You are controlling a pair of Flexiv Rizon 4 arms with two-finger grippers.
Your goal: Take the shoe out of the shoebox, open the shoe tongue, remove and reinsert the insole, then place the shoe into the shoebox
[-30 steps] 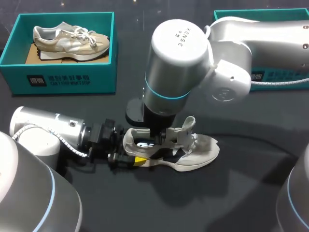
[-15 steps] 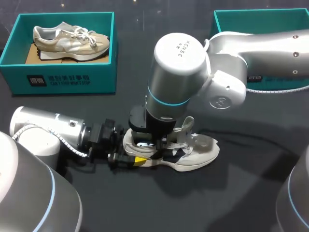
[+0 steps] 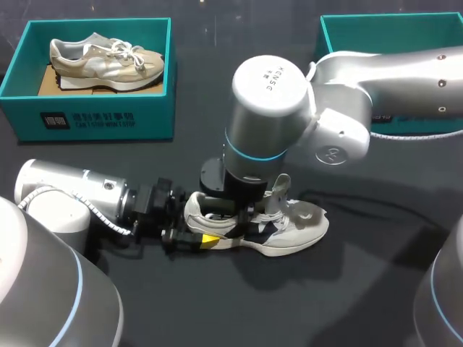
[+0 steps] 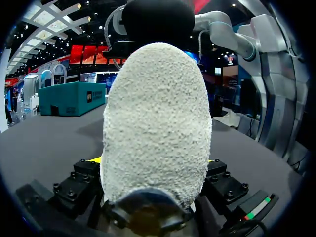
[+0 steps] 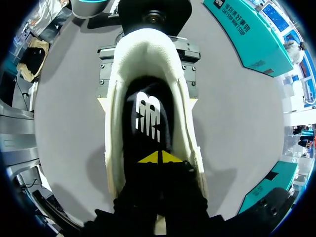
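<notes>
**Right end effector in the shoe, left one clamping the heel**

Your shoe [image 3: 289,230] lies on its sole on the bench [image 3: 362,289], outside both boxes. Its long axis runs across the bench, heel toward your left arm and toe toward your right side. The left end effector [image 3: 199,231] comes in level along that axis and grips the heel from both sides. The right end effector [image 5: 160,158] drops from above into the opening, just heelward of the raised tongue [image 3: 282,188]. Its yellow tips are drawn together over the black insole [image 5: 148,116]; you cannot tell from here whether they actually pinch it.

The relation to watch: from the right end effector, the insole runs off toward the heel, straight at the left end effector. I judge any pull should go up and along that axis while the left braces the heel. The right arm is nearer the insole.

There is a white logo on the insole's heel end. Black print marks the front of the teal shoebox [image 3: 94,119] holding a second, tan shoe [image 3: 105,58]. Another teal shoebox [image 3: 340,24] sits far right, partly behind the right arm.
</notes>
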